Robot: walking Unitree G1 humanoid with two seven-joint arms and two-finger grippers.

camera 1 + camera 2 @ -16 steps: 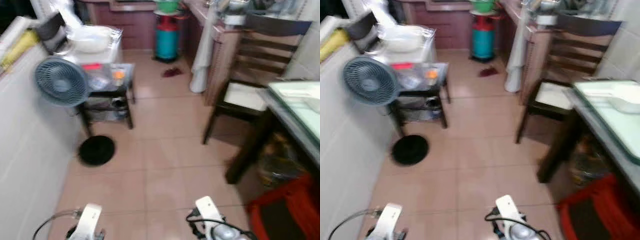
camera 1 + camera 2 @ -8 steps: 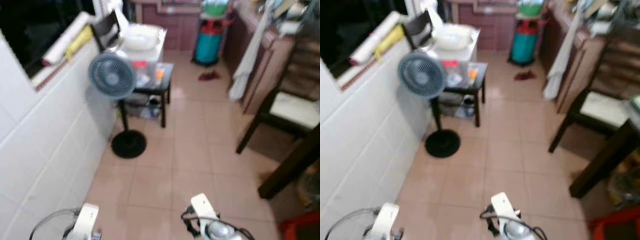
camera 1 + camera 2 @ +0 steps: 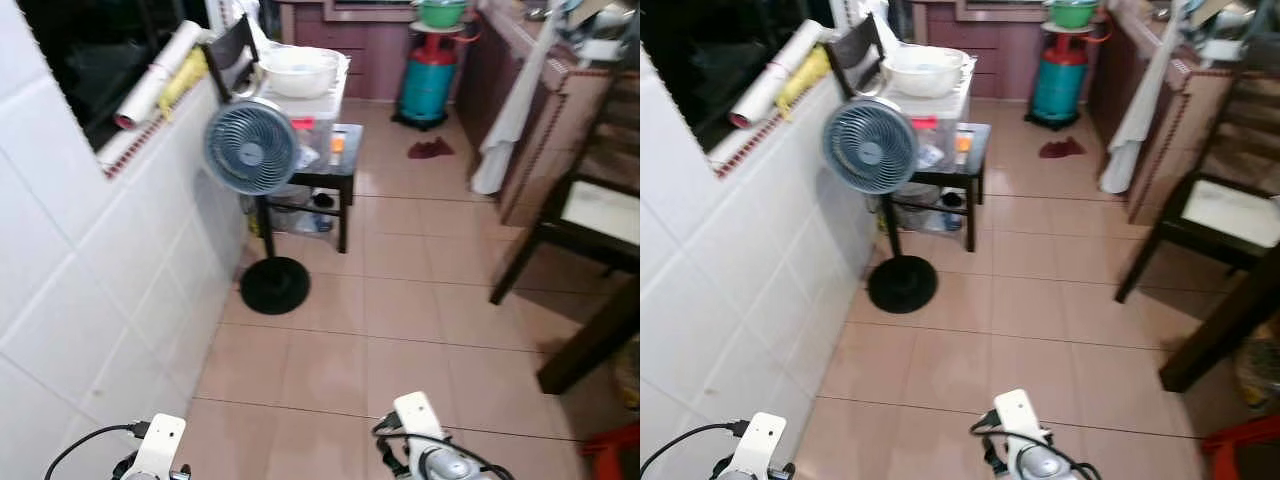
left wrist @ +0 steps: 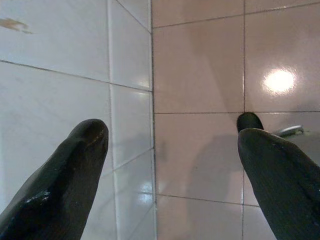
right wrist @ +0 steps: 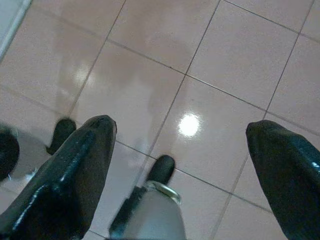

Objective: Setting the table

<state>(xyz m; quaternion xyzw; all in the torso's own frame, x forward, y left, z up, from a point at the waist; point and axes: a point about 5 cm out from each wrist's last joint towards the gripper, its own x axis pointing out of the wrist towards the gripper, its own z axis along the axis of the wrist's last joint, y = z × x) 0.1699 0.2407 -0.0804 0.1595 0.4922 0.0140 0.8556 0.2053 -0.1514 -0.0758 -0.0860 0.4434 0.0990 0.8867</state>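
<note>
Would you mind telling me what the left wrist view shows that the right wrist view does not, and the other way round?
The left wrist view has the white tiled wall meeting the floor, in front of the left pincer, whose fingers are spread. The right wrist view has the right pincer, also spread, above a silver and black part of the robot that I cannot identify. Both share the pinkish floor tiles with a bright glare spot, and neither pincer holds anything.
</note>
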